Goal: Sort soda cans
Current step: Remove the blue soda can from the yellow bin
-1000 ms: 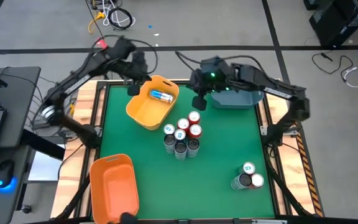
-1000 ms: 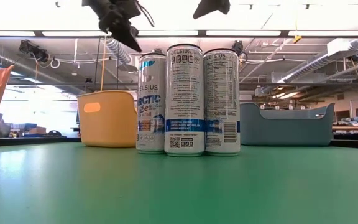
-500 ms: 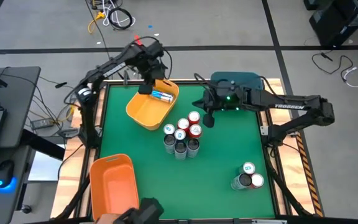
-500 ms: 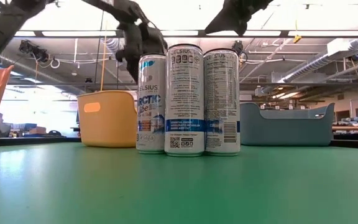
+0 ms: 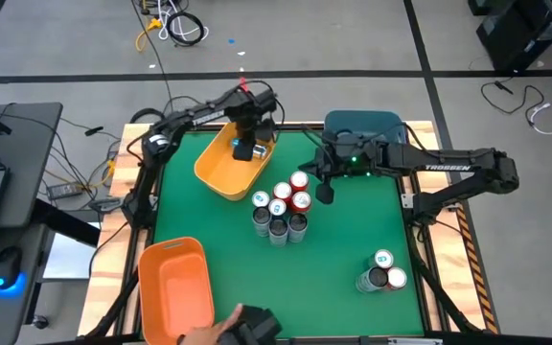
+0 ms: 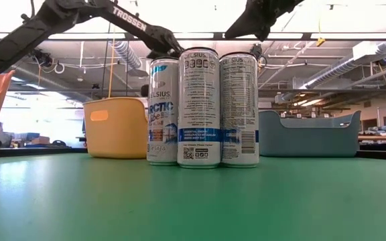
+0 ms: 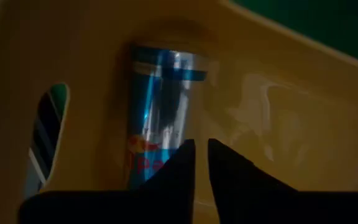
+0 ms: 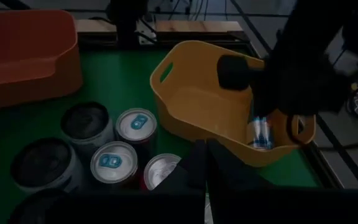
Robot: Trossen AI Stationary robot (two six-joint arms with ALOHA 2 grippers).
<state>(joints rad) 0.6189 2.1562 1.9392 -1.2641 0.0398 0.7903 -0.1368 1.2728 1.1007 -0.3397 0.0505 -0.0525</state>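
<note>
Fingers of the left hand point(image 7: 201, 163) stand a narrow slit apart over a blue can point(image 7: 160, 118) lying in the yellow bin point(image 5: 220, 169); whether they touch it I cannot tell. The right hand point(image 5: 325, 193), clenched and empty, hangs beside the can cluster point(image 5: 281, 207) mid-bench point(image 5: 333, 259). Three more cans point(image 5: 382, 272) stand near the bench's right front corner.
</note>
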